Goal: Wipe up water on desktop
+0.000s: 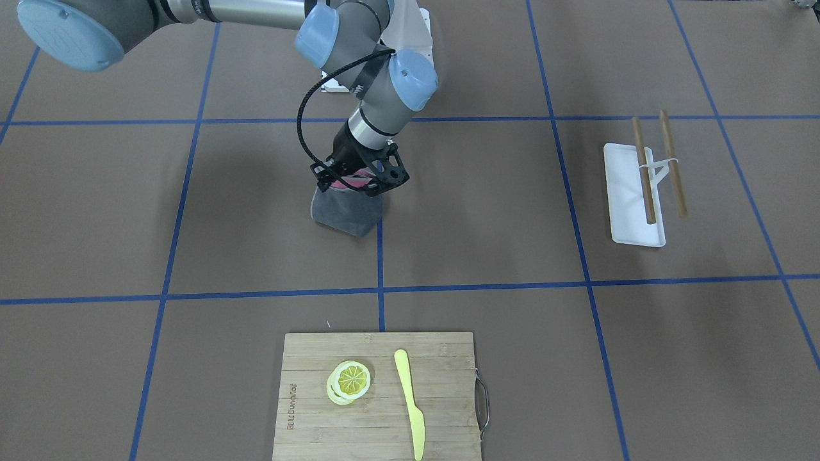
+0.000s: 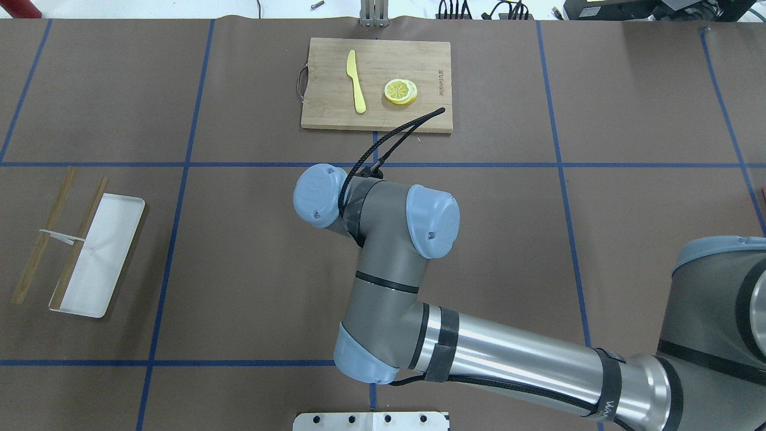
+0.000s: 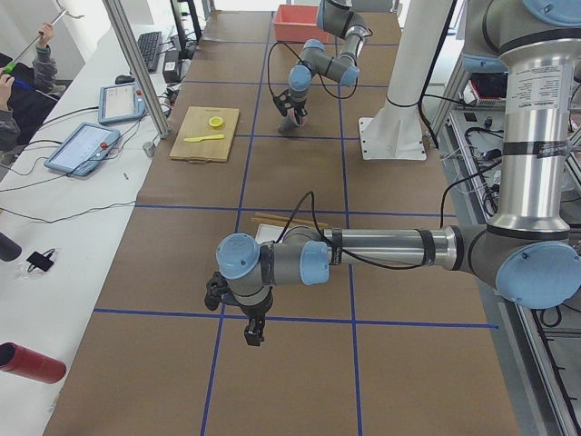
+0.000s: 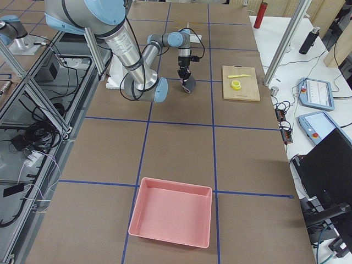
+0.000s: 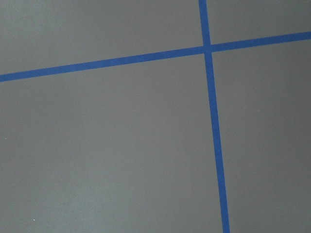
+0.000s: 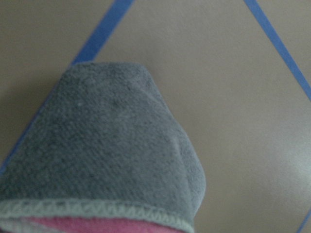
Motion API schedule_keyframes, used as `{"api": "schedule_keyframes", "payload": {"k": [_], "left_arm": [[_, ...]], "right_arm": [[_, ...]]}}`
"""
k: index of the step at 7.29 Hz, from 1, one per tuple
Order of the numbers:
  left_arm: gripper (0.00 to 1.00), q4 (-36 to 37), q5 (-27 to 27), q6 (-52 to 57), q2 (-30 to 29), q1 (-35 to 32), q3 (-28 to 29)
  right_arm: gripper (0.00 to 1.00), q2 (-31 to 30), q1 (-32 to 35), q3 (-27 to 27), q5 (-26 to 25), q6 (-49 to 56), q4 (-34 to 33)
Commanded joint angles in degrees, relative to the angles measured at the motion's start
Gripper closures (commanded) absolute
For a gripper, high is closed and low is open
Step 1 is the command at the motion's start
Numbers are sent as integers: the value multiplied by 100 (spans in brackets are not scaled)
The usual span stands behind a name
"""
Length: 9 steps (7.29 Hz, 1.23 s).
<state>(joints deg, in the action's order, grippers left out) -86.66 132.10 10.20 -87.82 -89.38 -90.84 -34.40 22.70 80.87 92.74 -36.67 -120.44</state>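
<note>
The brown desktop (image 1: 512,211) with blue tape lines fills the views. My right gripper (image 1: 359,182) is shut on a grey cloth (image 1: 343,214) with a pink inner side and presses its lower end onto the desktop beside a tape crossing. The cloth fills the lower left part of the right wrist view (image 6: 107,155). In the overhead view my wrist hides the gripper and the cloth. I can make out no water. My left gripper (image 3: 252,331) hangs over bare desktop in the exterior left view; it is open. The left wrist view shows only desktop (image 5: 121,145).
A bamboo cutting board (image 1: 448,384) with lemon slices (image 1: 350,381) and a yellow knife (image 1: 410,403) lies at the table's far edge from the robot. A white tray (image 1: 624,211) with chopsticks (image 1: 644,169) lies on my left side. A pink bin (image 4: 171,212) stands at the right end.
</note>
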Motion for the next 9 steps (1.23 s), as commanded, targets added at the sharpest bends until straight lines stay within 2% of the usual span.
{"api": "schedule_keyframes", "payload": {"k": [1, 2, 3, 4, 5, 6, 7, 9], "left_arm": [[1, 0, 9, 0, 36, 0, -21], [1, 9, 17, -17, 37, 0, -39], [1, 0, 270, -26, 45, -9, -56], [1, 0, 568, -52, 45, -9, -83], [1, 0, 597, -888, 54, -9, -292], [1, -78, 598, -1497, 315, 0, -677], [1, -62, 598, -1503, 544, -9, -959], [1, -70, 598, -1503, 617, 0, -988]], "right_arm": [[100, 423, 6, -107, 217, -647, 443], [100, 425, 389, 311, 297, -631, 225], [100, 260, 959, 664, 628, -474, 23], [100, -195, 1521, 1146, 753, 180, 21], [100, -965, 2180, 1829, 1051, 1265, 47], [100, -1625, 2769, 2393, 1288, 2259, 73], [100, -2154, 3254, 2816, 1630, 2809, 74], [100, -3357, 4002, 3651, 2298, 2928, 73]]}}
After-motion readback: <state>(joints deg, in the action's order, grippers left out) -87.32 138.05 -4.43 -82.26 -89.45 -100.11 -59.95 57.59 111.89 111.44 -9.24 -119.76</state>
